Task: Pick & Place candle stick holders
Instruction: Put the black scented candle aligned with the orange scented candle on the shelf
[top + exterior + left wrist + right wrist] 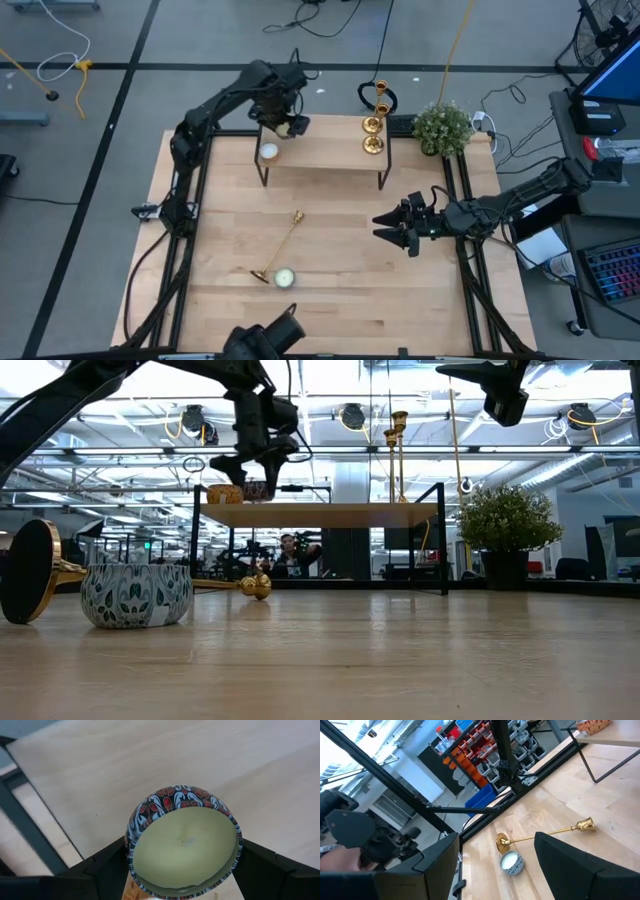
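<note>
My right gripper hovers open and empty, nearer than my left gripper, apparently closed around a candle tin above the shelf, to the fallen candlestick, lying diagonally to its left, cup end nearer.

I count three gold candlesticks. Two stand upright and close together on the raised shelf, toward its right end, each a thin stem on a round flared base. The third candlestick lies flat on the worktop below, its base toward the near edge beside a small tin candle, its cup end pointing toward the shelf.
</note>
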Robot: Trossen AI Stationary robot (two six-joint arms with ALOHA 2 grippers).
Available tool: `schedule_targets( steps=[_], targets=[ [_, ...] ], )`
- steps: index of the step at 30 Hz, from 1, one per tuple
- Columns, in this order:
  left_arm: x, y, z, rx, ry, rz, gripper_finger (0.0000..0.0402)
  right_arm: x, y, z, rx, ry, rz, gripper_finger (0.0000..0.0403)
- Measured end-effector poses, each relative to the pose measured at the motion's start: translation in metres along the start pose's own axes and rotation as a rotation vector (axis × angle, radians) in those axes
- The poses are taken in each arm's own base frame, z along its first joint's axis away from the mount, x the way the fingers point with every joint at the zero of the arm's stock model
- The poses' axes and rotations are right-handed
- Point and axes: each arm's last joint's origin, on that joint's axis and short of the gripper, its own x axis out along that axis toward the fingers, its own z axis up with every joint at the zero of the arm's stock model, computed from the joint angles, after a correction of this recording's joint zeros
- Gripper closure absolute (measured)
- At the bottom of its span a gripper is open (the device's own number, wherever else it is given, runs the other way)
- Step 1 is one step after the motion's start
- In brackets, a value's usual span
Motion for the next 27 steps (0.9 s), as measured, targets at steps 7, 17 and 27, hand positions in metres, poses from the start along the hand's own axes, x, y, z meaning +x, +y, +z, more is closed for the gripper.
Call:
schedule_targets(
  steps=[7, 17, 27],
  targets=[
    [0.005, -0.001, 0.002, 0.033, 0.005, 0.02, 0.0105, 0.0, 0.0, 0.0, 0.008, 0.0, 0.0, 0.0147],
    [0.005, 0.0, 0.003, 0.03, -0.001, 0.031, 0.0105, 0.0, 0.0, 0.0, 0.008, 0.0, 0.0, 0.0147],
    [0.004, 0.011, 0.008, -0.014, -0.004, 0.033, 0.0105, 0.0, 0.0, 0.0, 0.008, 0.0, 0.0, 0.0147]
  ],
)
